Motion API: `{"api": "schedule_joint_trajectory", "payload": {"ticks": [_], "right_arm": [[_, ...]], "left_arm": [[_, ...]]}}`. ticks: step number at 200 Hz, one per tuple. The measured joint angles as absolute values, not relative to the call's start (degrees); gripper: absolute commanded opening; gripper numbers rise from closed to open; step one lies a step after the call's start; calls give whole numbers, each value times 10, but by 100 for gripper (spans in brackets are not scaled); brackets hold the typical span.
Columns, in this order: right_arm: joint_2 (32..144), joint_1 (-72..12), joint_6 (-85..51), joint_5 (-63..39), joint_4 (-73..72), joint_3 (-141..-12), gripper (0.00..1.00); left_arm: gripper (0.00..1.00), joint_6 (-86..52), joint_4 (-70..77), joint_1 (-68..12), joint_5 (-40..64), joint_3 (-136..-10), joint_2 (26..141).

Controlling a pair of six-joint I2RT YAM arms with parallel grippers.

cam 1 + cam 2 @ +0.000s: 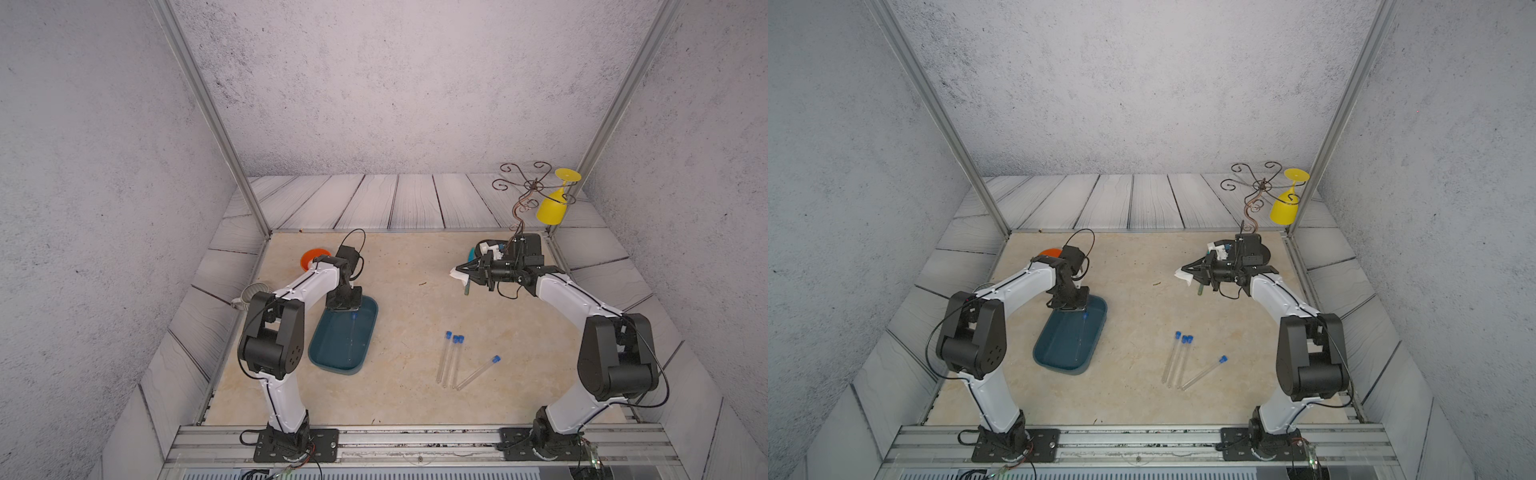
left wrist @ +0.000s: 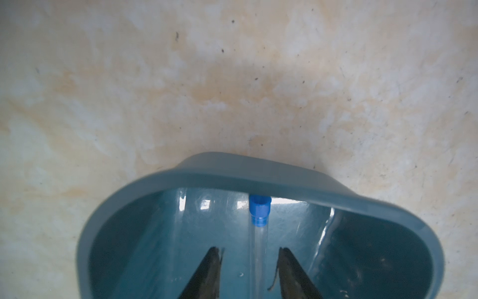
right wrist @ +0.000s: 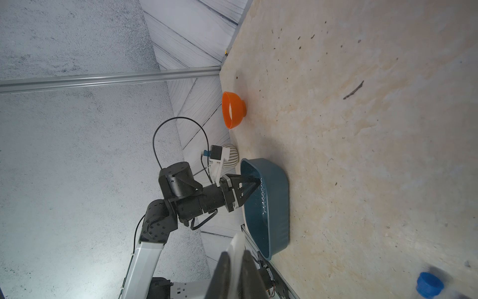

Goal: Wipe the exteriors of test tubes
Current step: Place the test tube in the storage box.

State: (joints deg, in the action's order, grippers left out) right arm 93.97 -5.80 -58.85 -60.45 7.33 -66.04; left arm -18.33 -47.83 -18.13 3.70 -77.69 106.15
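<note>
Beige table is seen; near its front four tubes lie, judged not yet wiped. Farther, a fifth tube is laid in the tub, between the parted, empty left gripper. Farthest, a cloth is pinched by the right gripper.

— Soft, even light in here; only faint shadows on the beige marbled tabletop.
— Mind, white glare streaks the glossy dark-teal plastic tub, and its rim looks smeared. In the right wrist view the small blue tube cap is fairly clear. Both top views stretch at the corners.
</note>
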Motion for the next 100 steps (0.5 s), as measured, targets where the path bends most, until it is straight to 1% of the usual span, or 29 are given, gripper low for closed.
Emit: {"api": "schedule_joint_trajectory", "payload": {"ticks": [17,30,43,57,62,70,100], "right_arm": [[940,-58,-584,-603,79,-660,13],[940,-57,-580,-602,85,-662,13],[940,-54,-578,-600,89,-664,13],[940,-47,-574,-598,92,-668,14],[940,-43,-573,-598,92,-668,14],[940,-35,-569,-598,92,-669,14],[940,8,-551,-590,97,-669,14]], "left_arm": [[56,-190,-484,-184,27,-780,1061],[57,-191,-502,-196,9,-795,1061],[57,-191,-525,-227,-10,-828,1060],[60,-195,-542,-282,-19,-884,1060],[66,-196,-545,-304,-18,-904,1060],[70,-203,-549,-336,-17,-936,1061],[69,-211,-553,-447,1,-1046,1104]]}}
